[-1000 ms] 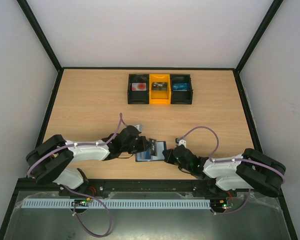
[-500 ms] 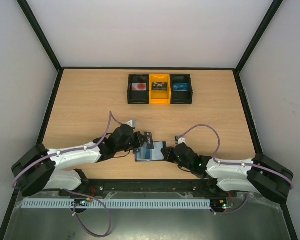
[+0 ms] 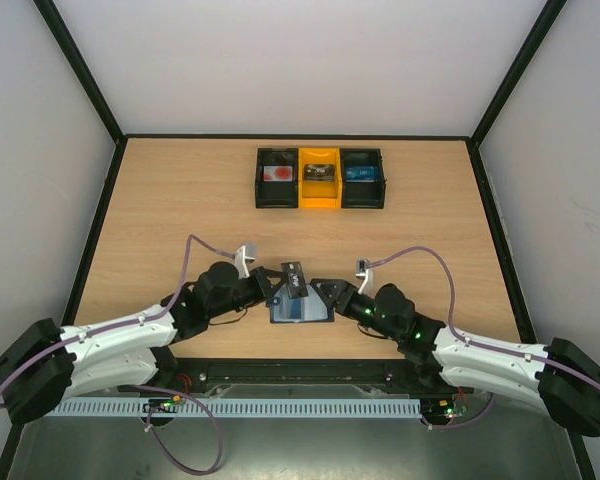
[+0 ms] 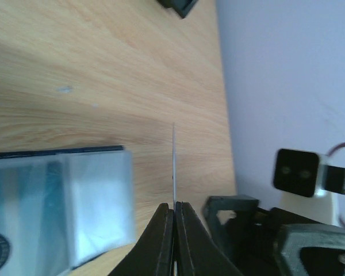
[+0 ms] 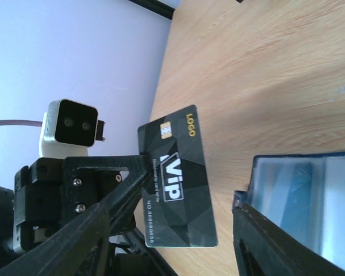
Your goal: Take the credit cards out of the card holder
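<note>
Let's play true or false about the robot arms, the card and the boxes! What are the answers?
1. The left pincer grips a black card. True.
2. The card is tucked inside the holder. False: it is out of the holder, in the left pincer.
3. The right pincer is shut. False: its jaws stand apart, holding nothing.
4. The yellow box sits between two black boxes. True.
</note>
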